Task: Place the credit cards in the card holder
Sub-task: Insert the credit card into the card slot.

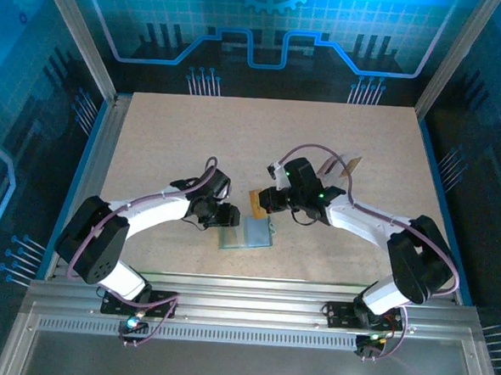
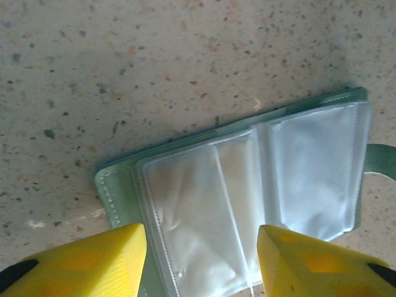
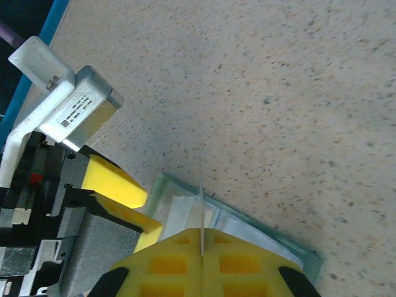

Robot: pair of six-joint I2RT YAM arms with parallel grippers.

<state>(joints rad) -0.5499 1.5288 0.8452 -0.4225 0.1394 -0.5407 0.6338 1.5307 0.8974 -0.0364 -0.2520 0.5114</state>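
Table (image 1: 194,141) is a pale beige board with dark speckles all over, pretty plain. The card holder (image 1: 246,234) lies flat on it, opened up, clear pockets facing up, green edge showing around them. Farther back and off to the right of the holder there's a tan card (image 1: 351,165) lying on the board, well apart from it.

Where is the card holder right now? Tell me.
In the top view the card holder lies open at the near middle of the table, beside the left gripper and just nearer than the card held by the right gripper.
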